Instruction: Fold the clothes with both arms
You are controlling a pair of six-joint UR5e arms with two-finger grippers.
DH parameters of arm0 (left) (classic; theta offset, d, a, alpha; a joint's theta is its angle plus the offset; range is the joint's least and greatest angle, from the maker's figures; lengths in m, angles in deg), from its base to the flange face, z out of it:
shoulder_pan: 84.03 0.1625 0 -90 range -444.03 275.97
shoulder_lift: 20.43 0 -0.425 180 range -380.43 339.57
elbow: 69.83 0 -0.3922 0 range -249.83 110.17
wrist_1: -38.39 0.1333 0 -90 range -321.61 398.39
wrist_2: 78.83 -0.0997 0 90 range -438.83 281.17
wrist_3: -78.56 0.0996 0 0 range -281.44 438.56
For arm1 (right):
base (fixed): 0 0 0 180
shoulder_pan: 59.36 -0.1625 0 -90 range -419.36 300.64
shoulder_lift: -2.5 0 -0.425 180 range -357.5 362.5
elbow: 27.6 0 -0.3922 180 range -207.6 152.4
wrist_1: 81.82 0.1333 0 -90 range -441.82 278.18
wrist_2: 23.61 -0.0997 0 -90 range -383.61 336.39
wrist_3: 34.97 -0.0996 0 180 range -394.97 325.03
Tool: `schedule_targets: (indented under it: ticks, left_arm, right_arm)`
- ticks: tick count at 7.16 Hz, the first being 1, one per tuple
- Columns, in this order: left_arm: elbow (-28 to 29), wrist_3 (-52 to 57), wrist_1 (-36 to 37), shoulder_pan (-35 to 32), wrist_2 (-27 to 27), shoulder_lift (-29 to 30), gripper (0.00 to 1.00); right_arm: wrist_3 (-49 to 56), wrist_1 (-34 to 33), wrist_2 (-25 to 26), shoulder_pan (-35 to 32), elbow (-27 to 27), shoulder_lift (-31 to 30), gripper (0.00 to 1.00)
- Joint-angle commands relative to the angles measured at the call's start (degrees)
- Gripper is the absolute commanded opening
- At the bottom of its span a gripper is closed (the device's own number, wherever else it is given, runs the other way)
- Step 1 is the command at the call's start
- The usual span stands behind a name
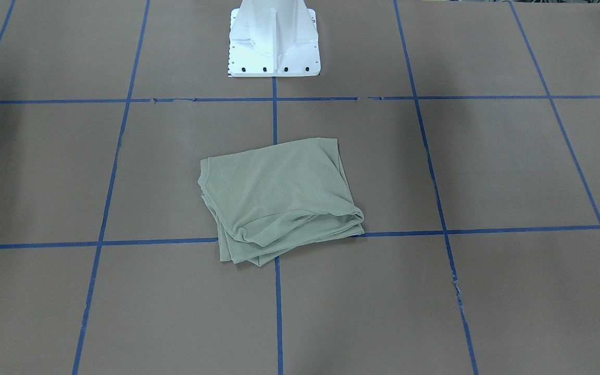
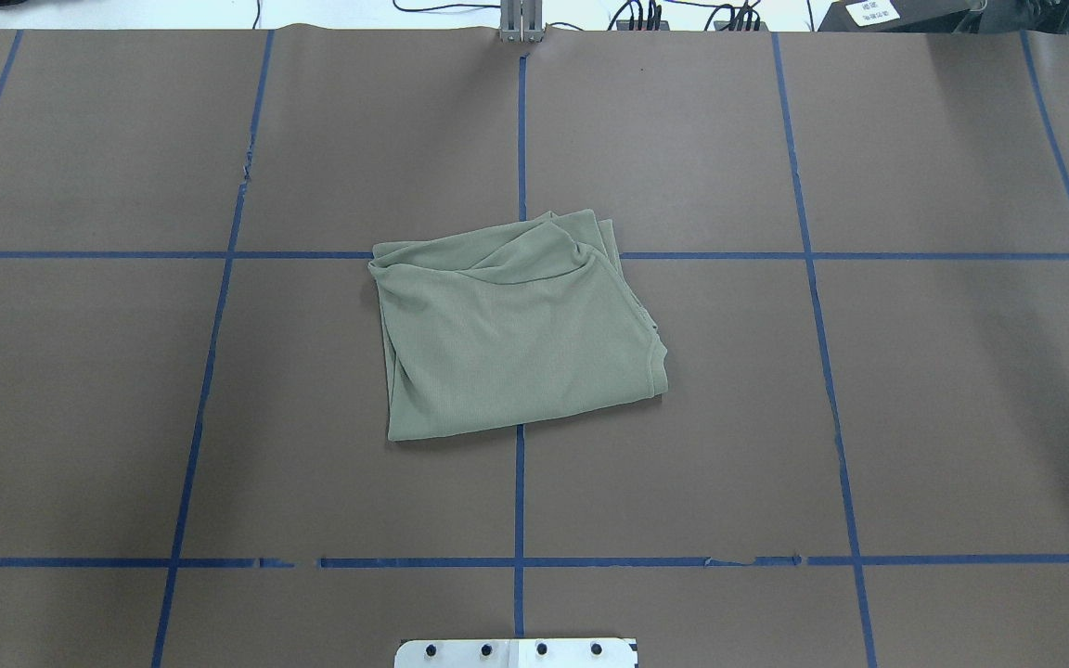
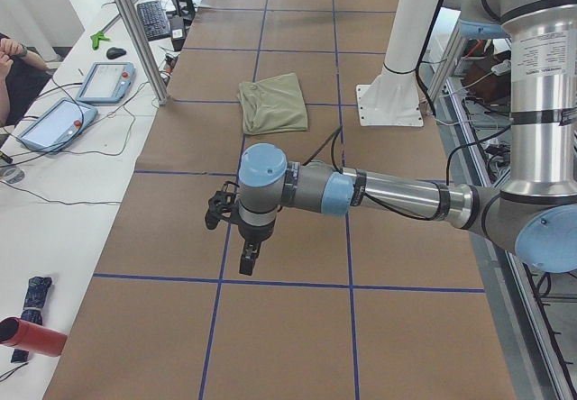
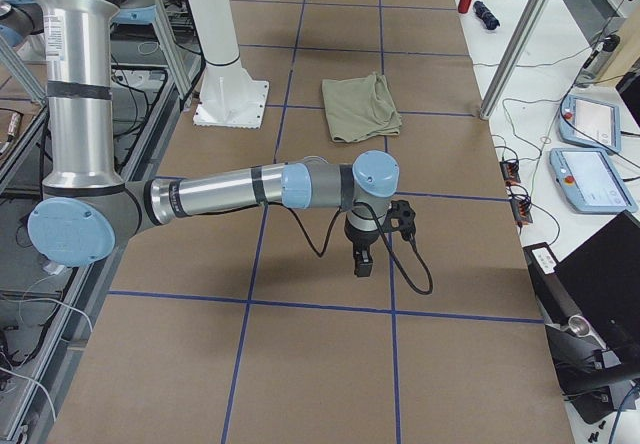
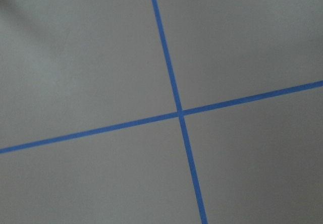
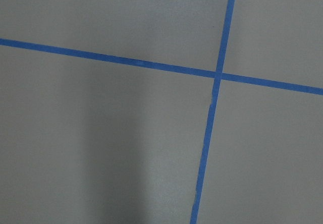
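Note:
The clothes (image 1: 279, 198) are one sage-green shirt, folded into a thick rough square at the middle of the brown table (image 2: 516, 334). Nothing touches it. Neither arm shows in the front-facing or overhead views. In the exterior left view my left arm reaches out over the table's near end, and its gripper (image 3: 246, 260) points down above bare paper, far from the shirt (image 3: 273, 103). In the exterior right view my right gripper (image 4: 363, 262) hangs the same way at the other end, well short of the shirt (image 4: 362, 107). I cannot tell whether either is open or shut. Both wrist views show only paper and blue tape.
Blue tape lines grid the brown paper. The white pedestal base (image 1: 274, 41) stands behind the shirt. Teach pendants (image 3: 104, 83) (image 4: 590, 179), cables and aluminium posts (image 3: 135, 31) line the side benches. A person's arm (image 3: 11, 53) shows at the left bench.

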Motion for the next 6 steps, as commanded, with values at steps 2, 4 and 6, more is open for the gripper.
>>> schedule_targets:
  ticks: [2, 4, 6]
  left_arm:
    - [0.5, -0.2, 1.2, 0.1, 3.1, -1.7, 1.0]
    - [0.8, -0.5, 1.2, 0.1, 3.9, -1.7, 1.0]
    - [0.5, -0.4, 0.4, 0.1, 3.9, -1.6, 1.0]
  right_arm:
    - [0.0, 0.0, -0.1, -0.1, 0.1, -0.6, 1.0]
    - [0.0, 0.0, -0.1, -0.1, 0.2, -0.7, 1.0]
    - [0.0, 0.1, -0.1, -0.1, 0.1, -1.0, 1.0]
